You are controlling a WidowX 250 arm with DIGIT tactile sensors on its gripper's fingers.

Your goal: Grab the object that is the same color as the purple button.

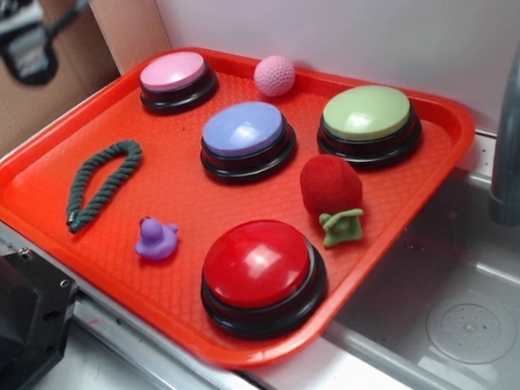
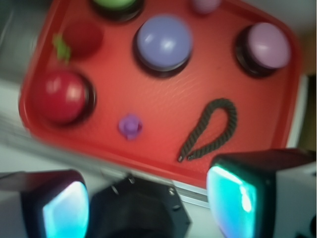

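Four buttons and small toys on an orange tray (image 1: 54, 187)

The purple duck (image 1: 157, 239) sits between the green rope loop (image 1: 103, 184) and the red button (image 1: 262, 275), near the purple button (image 1: 245, 139).

Glossy plastic purple button (image 1: 243, 129), rubbery duck (image 1: 157, 239), textured tray (image 1: 54, 183) (plastic), twisted rope (image 1: 104, 183)

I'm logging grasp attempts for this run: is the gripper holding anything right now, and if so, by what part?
Nothing is held. The gripper is open and empty, up off the orange tray; the purple duck sits untouched on it.
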